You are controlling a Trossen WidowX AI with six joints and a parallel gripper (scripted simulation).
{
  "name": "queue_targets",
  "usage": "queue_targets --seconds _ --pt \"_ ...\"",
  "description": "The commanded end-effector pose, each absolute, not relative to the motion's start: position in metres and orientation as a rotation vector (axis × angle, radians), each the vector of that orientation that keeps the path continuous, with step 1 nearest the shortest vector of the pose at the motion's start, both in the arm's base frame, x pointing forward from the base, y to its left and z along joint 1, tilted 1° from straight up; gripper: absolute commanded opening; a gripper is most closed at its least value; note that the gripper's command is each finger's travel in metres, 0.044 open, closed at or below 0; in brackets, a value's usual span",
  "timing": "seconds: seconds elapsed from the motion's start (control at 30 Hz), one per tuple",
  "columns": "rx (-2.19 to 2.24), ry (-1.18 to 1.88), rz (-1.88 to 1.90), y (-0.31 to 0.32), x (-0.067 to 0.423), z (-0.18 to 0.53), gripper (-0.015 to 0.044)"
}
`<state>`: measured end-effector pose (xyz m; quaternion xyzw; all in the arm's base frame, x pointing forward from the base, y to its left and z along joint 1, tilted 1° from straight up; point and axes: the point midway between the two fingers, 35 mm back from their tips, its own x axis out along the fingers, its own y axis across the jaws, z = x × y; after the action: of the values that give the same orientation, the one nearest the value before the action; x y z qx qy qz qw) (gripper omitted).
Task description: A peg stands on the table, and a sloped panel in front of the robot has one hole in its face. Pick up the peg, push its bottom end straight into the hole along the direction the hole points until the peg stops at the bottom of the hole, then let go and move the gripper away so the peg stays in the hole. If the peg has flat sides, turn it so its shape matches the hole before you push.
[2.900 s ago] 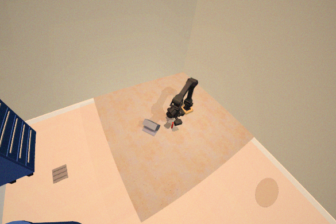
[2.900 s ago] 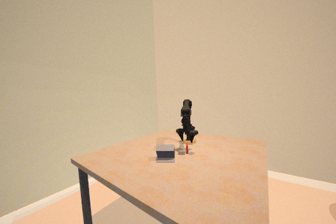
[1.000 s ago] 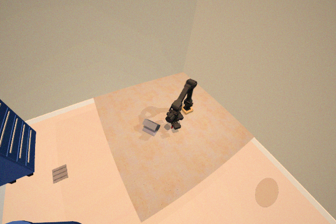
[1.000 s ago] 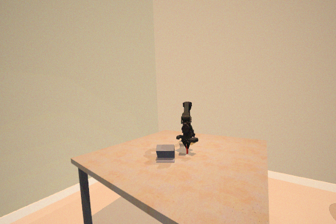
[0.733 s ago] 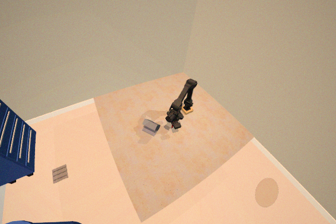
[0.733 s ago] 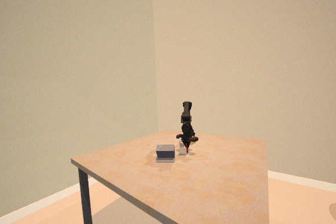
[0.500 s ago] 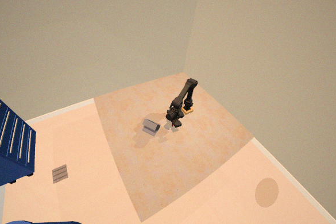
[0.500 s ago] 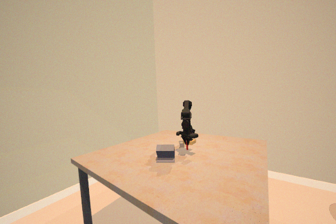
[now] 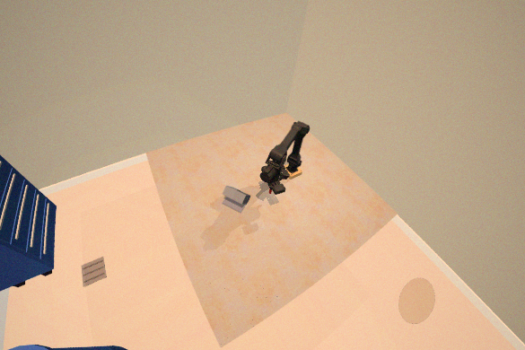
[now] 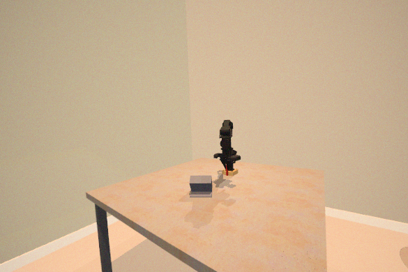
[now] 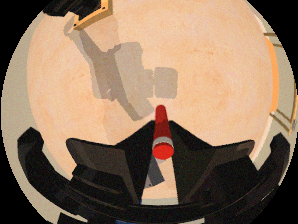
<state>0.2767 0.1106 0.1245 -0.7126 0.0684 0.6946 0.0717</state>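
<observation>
A thin red round peg (image 11: 161, 137) (image 10: 227, 171) (image 9: 269, 192) hangs upright clear of the table, and my gripper (image 11: 161, 124) (image 10: 227, 164) (image 9: 275, 186) is shut on it; the black fingers close on its upper part from both sides. In the wrist view the peg's round top shows bright between the fingertips. The grey sloped panel (image 9: 236, 197) (image 10: 200, 185) stands on the table a short way to the left of the gripper in the top and exterior views. Its hole does not show in any view. Part of the panel is in the wrist view.
The arm's base sits on a small tan plate (image 9: 296, 172) (image 10: 232, 171) (image 11: 95, 14) just behind the gripper. The wooden table (image 10: 265, 223) (image 9: 274, 251) has its front and left edges near in the exterior view. A blue cabinet (image 9: 9, 224) stands on the floor far to the left.
</observation>
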Motion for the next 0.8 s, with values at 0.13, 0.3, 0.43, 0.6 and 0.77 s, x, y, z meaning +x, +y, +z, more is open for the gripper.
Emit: queue_targets --seconds 0.13,0.3,0.43,0.6,0.77 --pt "-2.12 0.195 2.057 0.106 0.279 0.125 0.0" --pt "-2.107 0.183 2.031 0.102 0.282 0.124 0.0" --pt "-2.097 0.173 2.011 0.099 0.284 0.123 0.0" --pt "-2.086 0.16 1.984 0.095 0.286 0.122 0.0" --pt "-2.075 0.148 1.957 0.091 0.289 0.122 0.0"
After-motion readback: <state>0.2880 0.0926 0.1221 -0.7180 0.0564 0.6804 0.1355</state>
